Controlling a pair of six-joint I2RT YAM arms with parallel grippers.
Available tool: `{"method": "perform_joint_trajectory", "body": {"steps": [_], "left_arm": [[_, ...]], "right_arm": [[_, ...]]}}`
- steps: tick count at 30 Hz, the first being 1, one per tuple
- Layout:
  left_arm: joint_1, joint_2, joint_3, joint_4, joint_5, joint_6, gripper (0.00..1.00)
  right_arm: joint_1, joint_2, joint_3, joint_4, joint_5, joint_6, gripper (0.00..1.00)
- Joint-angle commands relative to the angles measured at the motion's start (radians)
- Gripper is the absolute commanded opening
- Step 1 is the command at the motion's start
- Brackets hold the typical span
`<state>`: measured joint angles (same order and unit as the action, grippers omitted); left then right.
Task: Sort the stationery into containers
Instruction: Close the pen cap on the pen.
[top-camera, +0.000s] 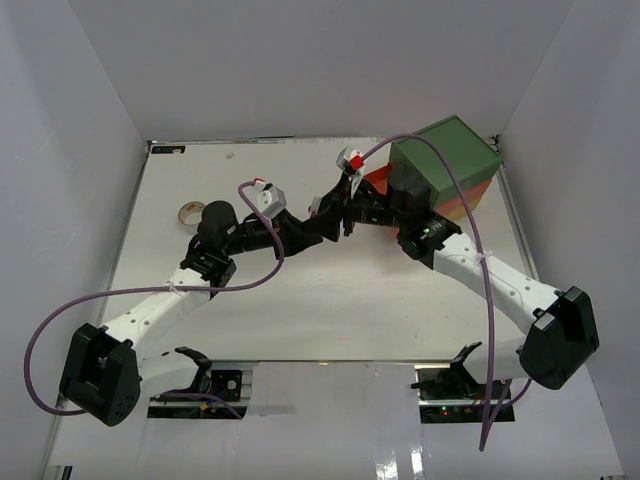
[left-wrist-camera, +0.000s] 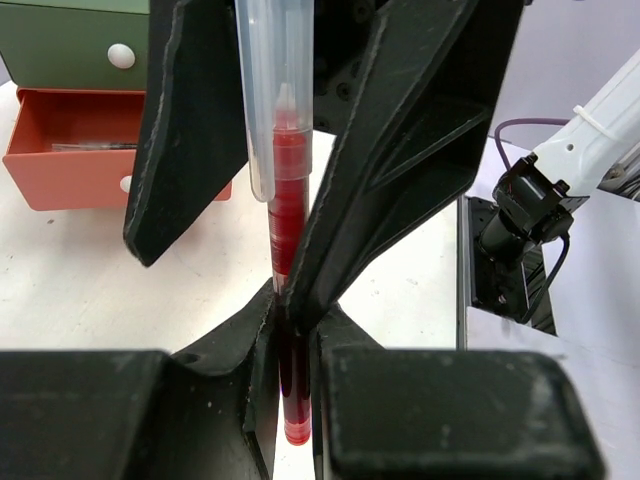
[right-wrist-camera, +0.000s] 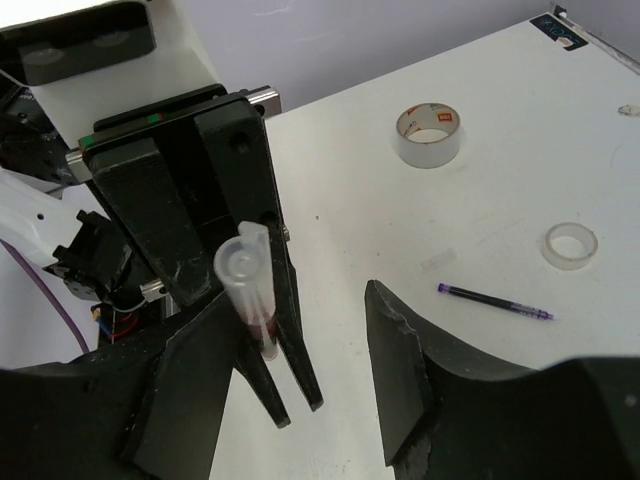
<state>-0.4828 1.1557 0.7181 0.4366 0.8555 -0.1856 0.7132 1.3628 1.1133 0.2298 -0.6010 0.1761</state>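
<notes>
Closest to the left wrist camera is a red pen (left-wrist-camera: 288, 200) with a clear cap. The left end effector (left-wrist-camera: 288, 292) is pinched tight on its lower barrel, and the capped end stands out past the fingers. The right end effector (right-wrist-camera: 300, 310) is spread wide and holds nothing. Its jaws face the held pen from just beside it.

Beyond the pen stands the chest (top-camera: 445, 160). Its orange-red drawer (left-wrist-camera: 70, 150) is pulled out with something thin lying inside, and the green drawer (left-wrist-camera: 60, 45) above is closed. A larger tape roll (right-wrist-camera: 430, 133), a smaller tape roll (right-wrist-camera: 571, 245) and a purple pen (right-wrist-camera: 495, 301) lie well apart on the tabletop (right-wrist-camera: 400, 230).

The red pen should handle as light and stiff. Its smooth plastic barrel could slide or pivot in a two-finger pinch. The cap looks likely to pull off, so the safer hold is on the coloured barrel near mid-length, not on the clear cap.
</notes>
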Motion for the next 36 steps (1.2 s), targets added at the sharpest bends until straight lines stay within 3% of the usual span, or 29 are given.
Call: {"method": "perform_joint_trajectory", "body": {"steps": [1,18,26,36], "left_arm": [[-0.005,0.007,0.046,-0.006,-0.050,-0.014,0.00],[-0.020,0.032,0.050,0.005,-0.036,-0.049,0.00],[-0.023,0.030,0.046,0.019,-0.019,-0.055,0.00],[-0.027,0.030,0.044,0.024,-0.007,-0.058,0.00]], "right_arm": [[0.005,-0.060,-0.020,0.088,0.006,0.008,0.58],[0.000,-0.094,-0.056,0.201,0.061,0.048,0.56],[-0.009,-0.079,-0.058,0.233,0.083,0.063,0.44],[-0.012,-0.077,-0.063,0.253,0.075,0.076,0.18]]}}
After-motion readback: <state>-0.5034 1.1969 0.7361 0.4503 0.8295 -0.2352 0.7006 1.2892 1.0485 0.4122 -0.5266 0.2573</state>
